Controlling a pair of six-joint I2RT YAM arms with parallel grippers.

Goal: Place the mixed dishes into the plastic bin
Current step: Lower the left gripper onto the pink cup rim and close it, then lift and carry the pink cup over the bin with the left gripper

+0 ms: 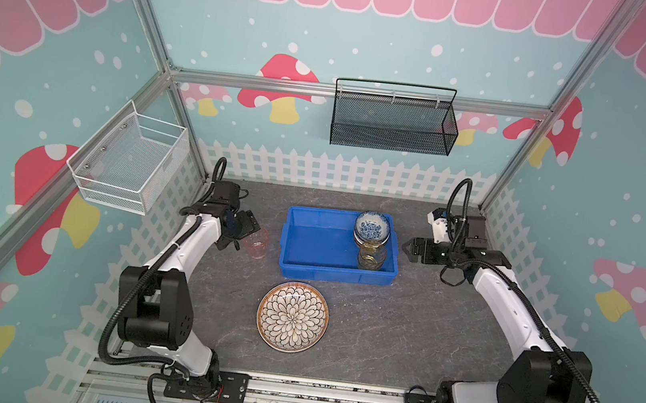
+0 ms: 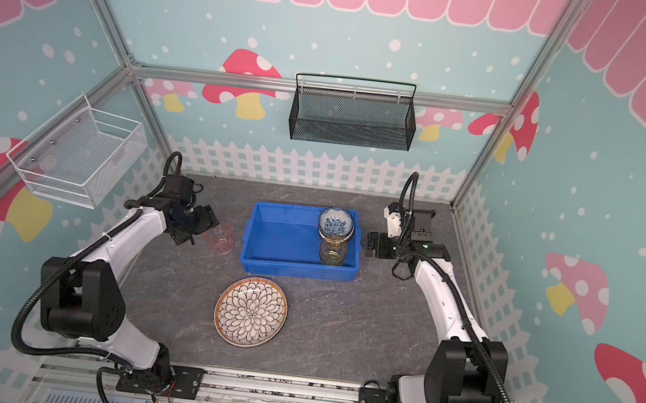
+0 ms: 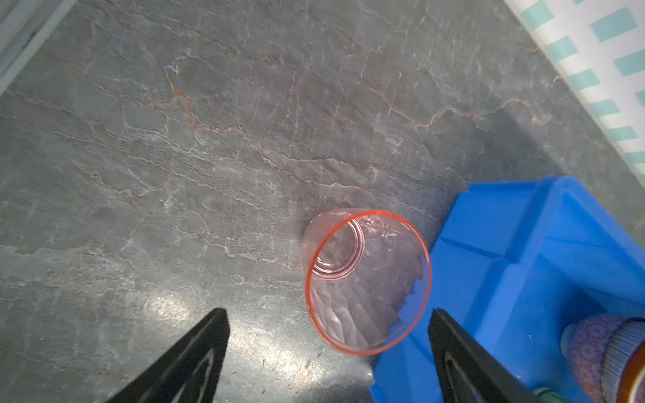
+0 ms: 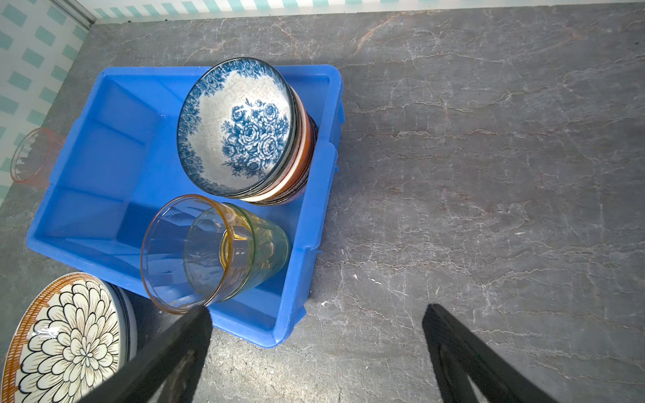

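The left hand (image 3: 328,312) stands wide and holds nothing. The pink cup (image 3: 366,282) sits upright on the tabletop (image 3: 209,139) below and beyond its fingertips, not yet between them. The cup is outside the bin (image 1: 337,273), just beside its left wall. Inside the bin, at the right end, are a stack of bowls (image 1: 371,227) and an amber cup (image 4: 181,251) nested in a green cup (image 4: 268,244). The plate (image 1: 292,317) lies on the tabletop in front of the bin. The right hand (image 4: 317,308) is also wide and empty, right of the bin.
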